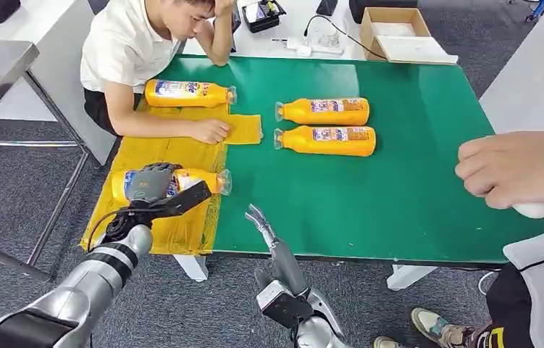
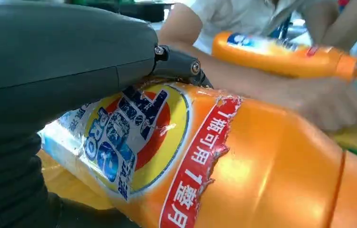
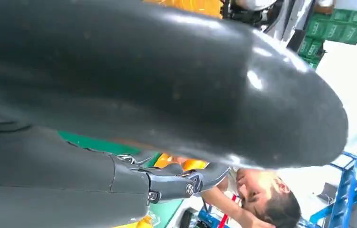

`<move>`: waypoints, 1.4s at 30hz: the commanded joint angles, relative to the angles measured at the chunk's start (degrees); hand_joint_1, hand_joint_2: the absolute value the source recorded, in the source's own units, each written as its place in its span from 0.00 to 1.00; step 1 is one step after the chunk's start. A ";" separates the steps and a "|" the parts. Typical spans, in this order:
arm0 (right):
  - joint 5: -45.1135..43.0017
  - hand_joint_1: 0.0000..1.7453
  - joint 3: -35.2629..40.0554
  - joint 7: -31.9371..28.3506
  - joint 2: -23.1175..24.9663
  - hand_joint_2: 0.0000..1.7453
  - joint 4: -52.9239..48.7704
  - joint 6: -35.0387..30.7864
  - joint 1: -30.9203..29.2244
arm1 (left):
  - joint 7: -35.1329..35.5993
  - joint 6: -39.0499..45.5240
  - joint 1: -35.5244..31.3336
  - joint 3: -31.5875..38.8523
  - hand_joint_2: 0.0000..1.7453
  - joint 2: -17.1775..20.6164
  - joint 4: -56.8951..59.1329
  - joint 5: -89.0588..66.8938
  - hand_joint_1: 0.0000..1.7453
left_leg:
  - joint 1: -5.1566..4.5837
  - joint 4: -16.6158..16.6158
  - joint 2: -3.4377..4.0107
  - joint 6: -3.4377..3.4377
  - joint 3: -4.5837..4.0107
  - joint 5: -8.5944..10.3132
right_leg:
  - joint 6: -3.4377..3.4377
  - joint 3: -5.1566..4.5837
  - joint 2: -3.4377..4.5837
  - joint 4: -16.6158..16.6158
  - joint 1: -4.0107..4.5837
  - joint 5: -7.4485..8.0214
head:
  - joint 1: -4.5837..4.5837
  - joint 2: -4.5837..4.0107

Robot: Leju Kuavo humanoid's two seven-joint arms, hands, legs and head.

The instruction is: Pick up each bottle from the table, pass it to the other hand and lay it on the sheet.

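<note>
An orange bottle (image 1: 195, 180) (image 2: 243, 166) is on its side just above the yellow sheet (image 1: 182, 232) at the table's left. My left hand (image 1: 151, 185) (image 2: 48, 61) holds it, fingers over its labelled body and thumb along the near side. A second bottle (image 1: 189, 93) (image 2: 285, 54) lies at the sheet's far end. Two more bottles (image 1: 323, 111) (image 1: 327, 140) lie side by side on the green table (image 1: 399, 203). My right hand (image 1: 265, 228) (image 3: 143, 95) hovers at the table's front edge, fingers stretched out, holding nothing.
A seated person leans on the sheet's far part, with a hand (image 1: 211, 130) (image 2: 328, 102) flat on it. Another person's hand (image 1: 519, 168) reaches over the table's right edge. A cardboard box (image 1: 395, 29) and cables lie beyond the far edge.
</note>
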 commanded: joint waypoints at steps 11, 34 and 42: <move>-2.38 0.00 1.66 -0.05 -0.97 0.00 3.50 -1.41 -1.94 | -4.41 -10.79 -5.30 -0.85 1.00 -0.58 10.32 3.07 0.00 | 0.05 -0.03 -0.01 -0.06 0.22 -0.05 | -0.10 0.25 0.02 -0.06 0.05 -0.03 | -0.02 0.00; -3.18 0.00 1.48 -0.05 -4.73 0.00 5.45 -9.88 -2.03 | -23.06 -29.69 16.42 9.17 1.00 1.05 -36.40 63.74 0.00 | 0.06 -0.04 0.14 -0.07 0.31 -0.13 | -0.12 0.30 0.14 -0.07 0.07 -0.08 | 0.00 0.00; 12.72 0.00 -12.64 4.62 -7.72 1.00 10.72 -22.95 -5.58 | -24.68 -16.27 23.42 8.36 1.00 -3.90 -50.60 74.94 0.00 | -0.01 0.03 -0.04 -0.03 0.22 -0.12 | -0.12 0.30 -0.02 -0.08 0.01 -0.09 | 0.02 0.00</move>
